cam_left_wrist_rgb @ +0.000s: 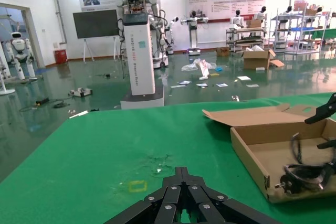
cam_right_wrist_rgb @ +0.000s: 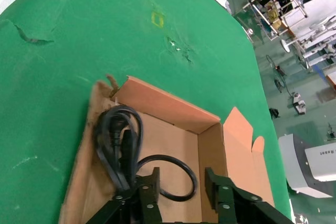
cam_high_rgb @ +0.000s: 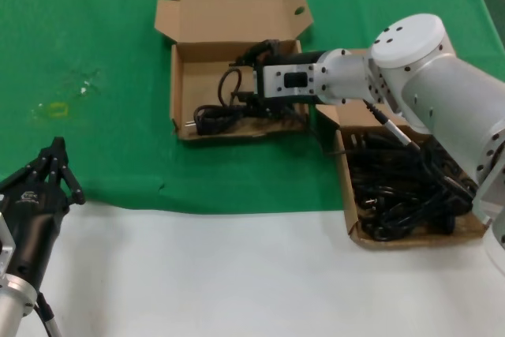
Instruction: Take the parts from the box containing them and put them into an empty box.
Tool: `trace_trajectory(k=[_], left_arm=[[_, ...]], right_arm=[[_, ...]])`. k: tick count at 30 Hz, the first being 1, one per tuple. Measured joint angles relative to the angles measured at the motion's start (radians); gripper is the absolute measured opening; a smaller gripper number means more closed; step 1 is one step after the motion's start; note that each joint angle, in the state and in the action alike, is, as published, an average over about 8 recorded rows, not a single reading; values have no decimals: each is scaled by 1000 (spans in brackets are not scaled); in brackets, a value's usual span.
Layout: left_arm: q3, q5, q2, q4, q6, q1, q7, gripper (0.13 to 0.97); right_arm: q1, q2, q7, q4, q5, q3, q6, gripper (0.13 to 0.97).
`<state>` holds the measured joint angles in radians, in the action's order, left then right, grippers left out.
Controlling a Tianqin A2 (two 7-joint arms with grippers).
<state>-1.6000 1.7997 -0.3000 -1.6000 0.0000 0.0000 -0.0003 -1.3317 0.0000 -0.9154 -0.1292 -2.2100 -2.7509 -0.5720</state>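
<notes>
Nearest, the left gripper [cam_high_rgb: 57, 165] sits idle at the table's front left edge over the white strip, its jaws pressed together. Farther in at the right, a full box [cam_high_rgb: 353, 222] holds a heap of black cords [cam_high_rgb: 398, 187], and the right arm reaches across from it. Beyond, the right gripper [cam_right_wrist_rgb: 181, 187] hovers with jaws spread inside the second box [cam_high_rgb: 182, 92], just above one coiled cord [cam_right_wrist_rgb: 118, 140] lying on its floor.

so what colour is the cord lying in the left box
Black, a coiled cord on the brown cardboard box floor; clearest in the right wrist view.
</notes>
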Motion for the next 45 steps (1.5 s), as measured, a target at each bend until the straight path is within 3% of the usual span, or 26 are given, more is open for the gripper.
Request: trace_trajectory(k=[5, 13, 17, 25, 29, 34, 37, 41, 45], left_arm=[[0, 0, 0, 0, 0, 0, 0, 144], [0, 0, 0, 0, 0, 0, 0, 144], [0, 0, 0, 0, 0, 0, 0, 145], [0, 0, 0, 0, 0, 0, 0, 178], [0, 0, 0, 0, 0, 0, 0, 197], [0, 0, 0, 0, 0, 0, 0, 275], [0, 0, 0, 0, 0, 0, 0, 322], [0, 0, 0, 0, 0, 0, 0, 322], [0, 0, 0, 0, 0, 0, 0, 420]], right_arm=[[2, 0, -6, -1, -12, -1, 1, 345], [1, 0, -9, -1, -19, -1, 1, 515], [1, 0, -9, -1, -19, -1, 1, 515], [9, 2, -4, -9, -17, 6, 4, 727], [40, 9, 17, -43, -7, 32, 17, 783], [109, 24, 66, -120, 16, 92, 47, 877], [159, 36, 100, -175, 31, 135, 68, 877], [228, 51, 148, -251, 54, 195, 98, 906], [299, 67, 197, -329, 77, 256, 128, 944]])
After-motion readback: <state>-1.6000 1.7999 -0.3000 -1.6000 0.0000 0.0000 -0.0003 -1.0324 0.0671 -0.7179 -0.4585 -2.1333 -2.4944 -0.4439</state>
